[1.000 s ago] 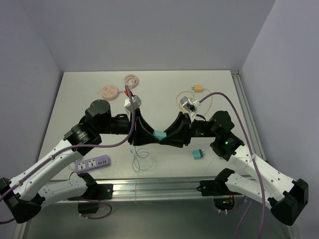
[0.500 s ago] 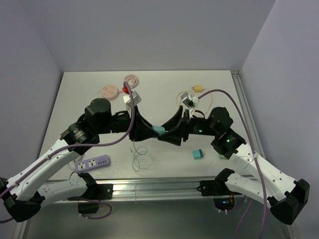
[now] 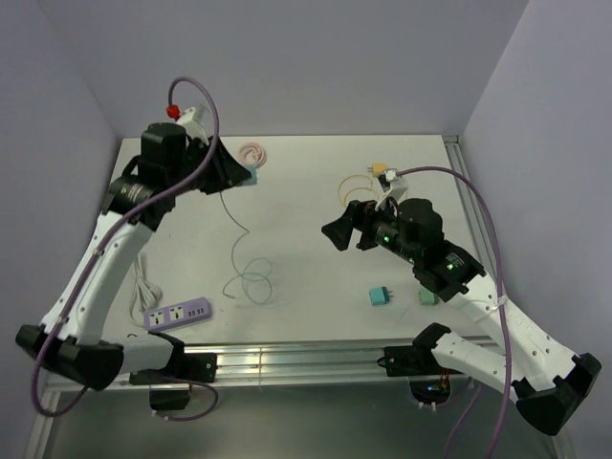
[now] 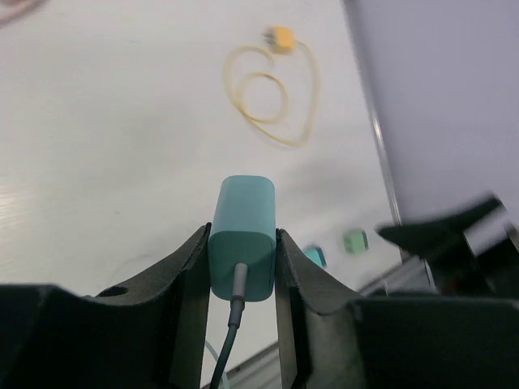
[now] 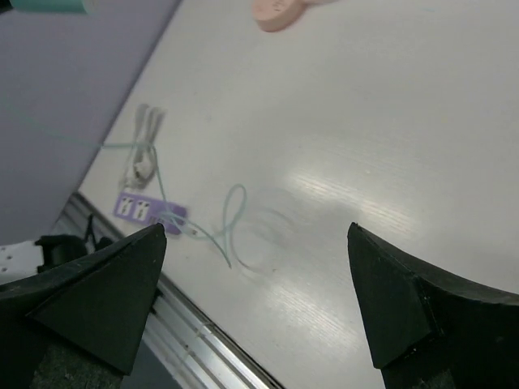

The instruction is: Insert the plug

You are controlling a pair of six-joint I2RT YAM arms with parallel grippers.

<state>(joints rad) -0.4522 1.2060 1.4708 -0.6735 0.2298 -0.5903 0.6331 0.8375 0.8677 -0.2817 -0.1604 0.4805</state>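
The teal plug (image 3: 251, 176) is pinched between the fingers of my left gripper (image 3: 241, 172), which is shut on it and held high over the table's back left. In the left wrist view the plug (image 4: 242, 239) fills the gap between the fingers, cable end toward the camera. Its thin cable (image 3: 234, 225) hangs down to loose loops (image 3: 247, 282) on the table. The purple power strip (image 3: 178, 314) lies at the front left, also in the right wrist view as the power strip (image 5: 150, 211). My right gripper (image 3: 344, 229) stands wide open and empty over the table's middle right.
A yellow cable (image 3: 368, 186) with its yellow plug (image 3: 381, 170) lies at the back right. A small teal adapter and a small green one sit at the front right. A pink coil (image 3: 253, 153) is at the back. A white cord (image 3: 143, 277) runs from the strip.
Both grippers had met on the plug at the table's middle. The right gripper has opened and drawn back right; the left arm has swung up to the back left carrying the plug.
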